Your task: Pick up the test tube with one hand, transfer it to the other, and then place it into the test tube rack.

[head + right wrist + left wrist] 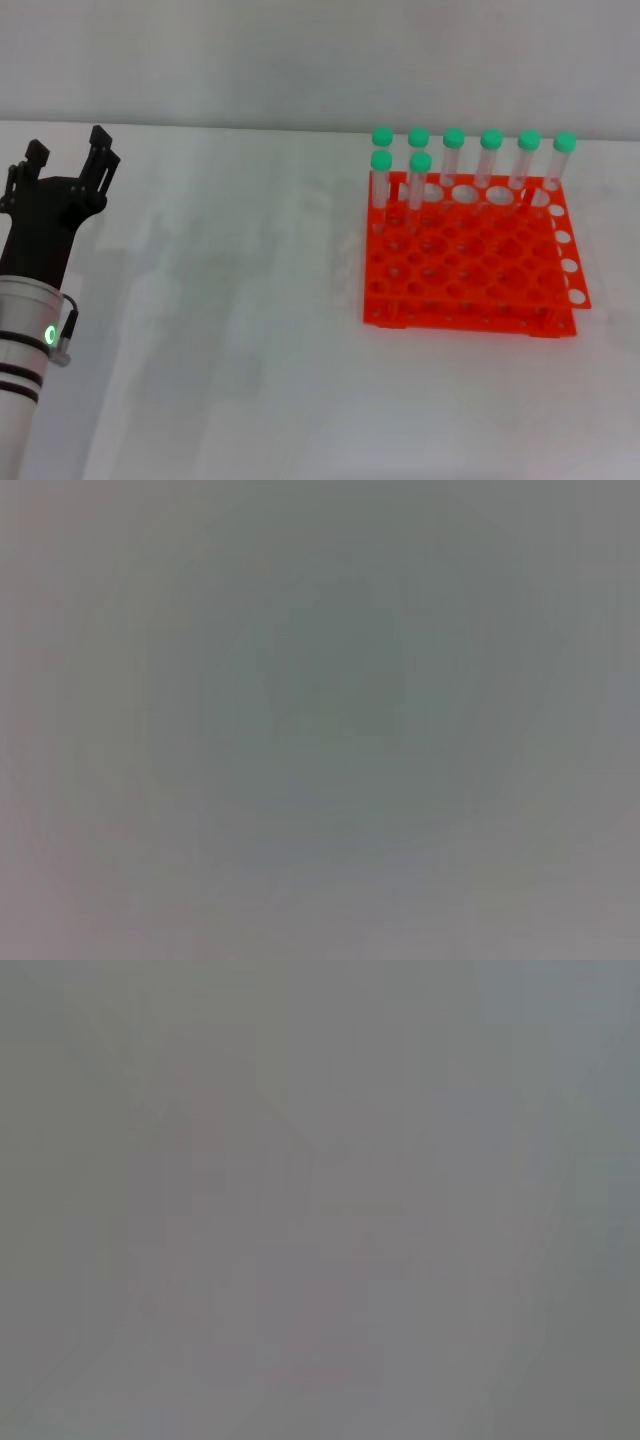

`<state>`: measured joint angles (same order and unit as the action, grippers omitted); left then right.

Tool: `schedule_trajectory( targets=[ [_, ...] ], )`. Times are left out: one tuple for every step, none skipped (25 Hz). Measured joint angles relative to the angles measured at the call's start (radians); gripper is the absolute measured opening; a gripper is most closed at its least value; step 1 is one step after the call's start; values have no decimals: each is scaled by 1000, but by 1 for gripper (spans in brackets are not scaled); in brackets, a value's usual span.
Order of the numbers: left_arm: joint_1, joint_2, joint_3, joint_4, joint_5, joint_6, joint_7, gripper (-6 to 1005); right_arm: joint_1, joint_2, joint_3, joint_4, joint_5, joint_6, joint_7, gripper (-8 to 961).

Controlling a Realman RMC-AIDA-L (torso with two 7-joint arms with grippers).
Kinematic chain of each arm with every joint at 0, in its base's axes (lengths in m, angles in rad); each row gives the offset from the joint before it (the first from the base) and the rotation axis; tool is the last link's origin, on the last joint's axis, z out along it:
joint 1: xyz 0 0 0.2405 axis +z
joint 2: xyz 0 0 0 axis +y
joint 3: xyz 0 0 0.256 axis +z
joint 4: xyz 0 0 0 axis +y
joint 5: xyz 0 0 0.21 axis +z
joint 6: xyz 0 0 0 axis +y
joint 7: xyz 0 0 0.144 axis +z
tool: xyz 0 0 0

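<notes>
The orange-red test tube rack [470, 275] stands on the white table at the right in the head view. Several clear test tubes with green caps [420, 162] stand upright in its two back rows. I see no tube lying loose on the table. My left gripper [68, 150], black on a white arm with a green light, is at the far left, well away from the rack. It is open and empty, with its fingers [100, 145] pointing away from me. My right gripper is out of view. Both wrist views show only flat grey.
The white table [230, 300] runs from the left arm to the rack. A pale wall [320, 60] rises behind the table's far edge. The rack's right side lies near the right edge of the head view.
</notes>
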<state>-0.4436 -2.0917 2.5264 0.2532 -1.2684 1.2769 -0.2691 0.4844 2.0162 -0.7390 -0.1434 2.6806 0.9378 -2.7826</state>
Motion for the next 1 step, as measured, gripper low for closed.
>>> schedule_trajectory(
  targets=[
    [-3, 0, 0, 0, -9, -10, -3, 832, 2, 0, 8, 0, 0, -18, 0, 875]
  ],
)
